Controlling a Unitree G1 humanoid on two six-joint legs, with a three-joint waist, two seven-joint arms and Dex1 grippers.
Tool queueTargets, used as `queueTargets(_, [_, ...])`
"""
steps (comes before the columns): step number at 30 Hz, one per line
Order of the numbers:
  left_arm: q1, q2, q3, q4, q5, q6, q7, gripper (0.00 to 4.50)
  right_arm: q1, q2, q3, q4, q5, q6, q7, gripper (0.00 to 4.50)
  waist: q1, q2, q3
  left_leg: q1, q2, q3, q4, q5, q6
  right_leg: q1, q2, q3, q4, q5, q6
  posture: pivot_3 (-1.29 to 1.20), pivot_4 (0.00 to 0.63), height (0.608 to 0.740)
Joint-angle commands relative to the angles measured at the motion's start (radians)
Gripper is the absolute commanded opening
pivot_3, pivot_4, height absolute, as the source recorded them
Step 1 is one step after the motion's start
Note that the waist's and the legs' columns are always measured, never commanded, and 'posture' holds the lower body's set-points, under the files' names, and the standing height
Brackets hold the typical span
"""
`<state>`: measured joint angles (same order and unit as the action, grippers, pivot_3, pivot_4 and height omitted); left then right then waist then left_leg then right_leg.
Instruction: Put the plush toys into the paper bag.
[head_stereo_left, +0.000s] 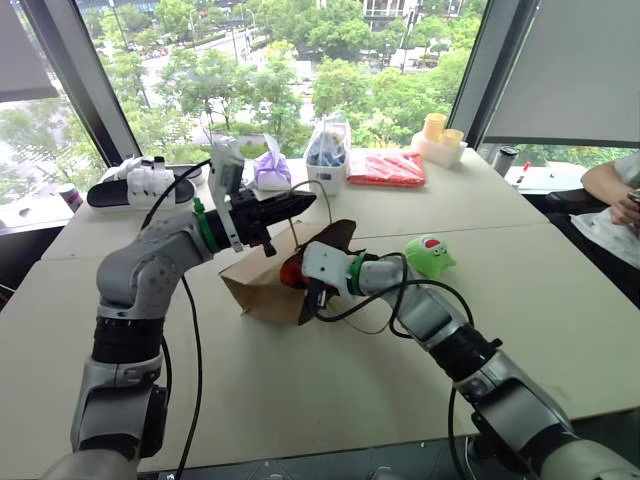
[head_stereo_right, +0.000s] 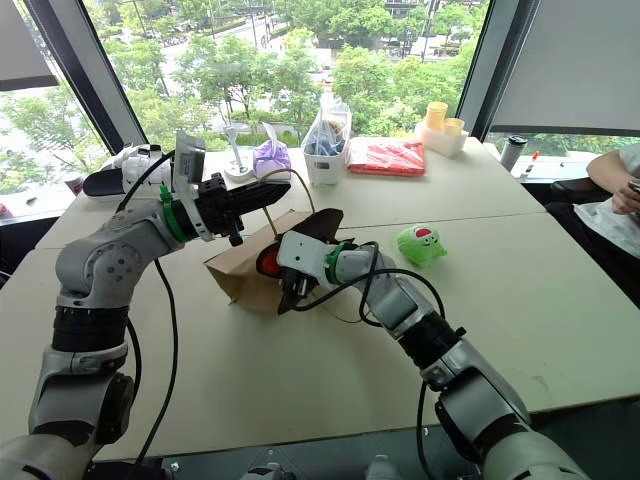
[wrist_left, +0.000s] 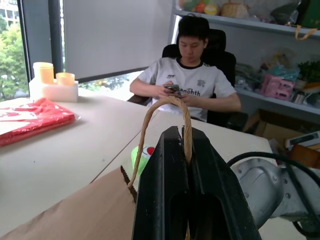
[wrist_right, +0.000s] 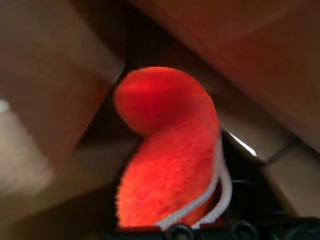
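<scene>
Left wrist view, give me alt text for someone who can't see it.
The left gripper has its jaws shut on a twisted cord handle of the paper bag, lifting it above a pale table. Past the bag's edge sits the green plush toy; a person sits beyond the table looking at a phone.

Purple tied pouch (head_stereo_left: 271, 170), clear plastic bag (head_stereo_left: 328, 148), red packet (head_stereo_left: 386, 168), seated person (wrist_left: 187, 80) at table (head_stereo_left: 560, 300)

Left pincer (head_stereo_left: 300, 205) lifts the paper bag (head_stereo_left: 262, 285) handle; orange toy (head_stereo_left: 291, 272) at its mouth.
</scene>
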<state>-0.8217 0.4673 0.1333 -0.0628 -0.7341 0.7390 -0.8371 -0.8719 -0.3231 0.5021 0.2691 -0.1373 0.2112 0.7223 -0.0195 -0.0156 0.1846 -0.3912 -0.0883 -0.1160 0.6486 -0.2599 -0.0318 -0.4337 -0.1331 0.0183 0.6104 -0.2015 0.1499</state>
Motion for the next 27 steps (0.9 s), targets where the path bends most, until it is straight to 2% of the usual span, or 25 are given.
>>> queueTargets(1, [0.002, 0.008, 0.027, -0.046, -0.030, 0.006, 0.016, 0.00, -0.025, 0.008, -0.040, -0.008, -0.013, -0.027, -0.004, 3.41, 0.001, 0.000, 0.000, 0.000, 0.000, 0.000, 0.000, 0.000, 0.000, 0.000, 0.000, 0.000, 0.000, 0.000, 0.000, 0.00, 0.150, 0.740])
queueTargets(3, [0.007, 0.009, 0.028, -0.053, -0.036, 0.009, 0.022, 0.00, -0.017, -0.004, -0.062, -0.045, -0.003, 0.007, 0.009, 4.47, 0.000, 0.000, 0.000, 0.000, 0.000, 0.000, 0.000, 0.000, 0.000, 0.000, 0.000, 0.000, 0.000, 0.000, 0.000, 0.00, 0.150, 0.740])
queueTargets(10, [0.023, 0.004, 0.021, -0.064, -0.053, 0.022, 0.034, 0.00, 0.079, -0.207, -0.276, -0.435, 0.146, 0.349, 0.141, 4.47, 0.007, 0.000, 0.000, -0.001, 0.000, 0.000, 0.000, 0.000, 0.000, -0.001, 0.000, 0.000, 0.000, 0.000, 0.000, 0.00, 0.150, 0.740])
queueTargets(14, [0.021, 0.005, 0.017, -0.056, -0.056, 0.018, 0.033, 0.00, 0.103, -0.253, -0.485, -0.482, 0.262, 0.521, 0.101, 4.47, 0.005, 0.000, 0.000, -0.001, 0.000, 0.001, 0.000, 0.000, 0.000, -0.001, 0.000, 0.000, 0.000, 0.000, 0.000, 0.00, 0.150, 0.740])
queueTargets(18, [0.020, 0.003, 0.013, -0.050, -0.057, 0.015, 0.031, 0.00, 0.138, -0.302, -0.548, -0.323, 0.201, 0.475, -0.015, 4.47, 0.006, 0.000, 0.000, 0.000, 0.000, 0.001, 0.000, -0.003, 0.005, 0.000, 0.000, 0.000, 0.000, 0.000, 0.000, 0.00, 0.150, 0.740])
queueTargets(22, [0.024, 0.000, 0.008, -0.053, -0.053, 0.011, 0.029, 0.00, 0.114, -0.277, -0.504, -0.111, 0.105, 0.367, -0.169, 4.47, 0.002, 0.000, 0.000, 0.000, 0.000, 0.004, 0.000, -0.003, 0.005, -0.001, 0.000, 0.001, 0.000, 0.000, 0.000, 0.00, 0.150, 0.740])
queueTargets(27, [0.027, -0.002, 0.010, -0.066, -0.057, 0.015, 0.039, 0.00, 0.036, -0.153, -0.477, 0.306, 0.071, 0.142, -0.290, 4.47, -0.005, 0.000, 0.000, 0.001, 0.000, 0.006, -0.001, 0.001, -0.001, -0.001, 0.000, 0.002, 0.000, 0.000, 0.000, 0.00, 0.150, 0.740])
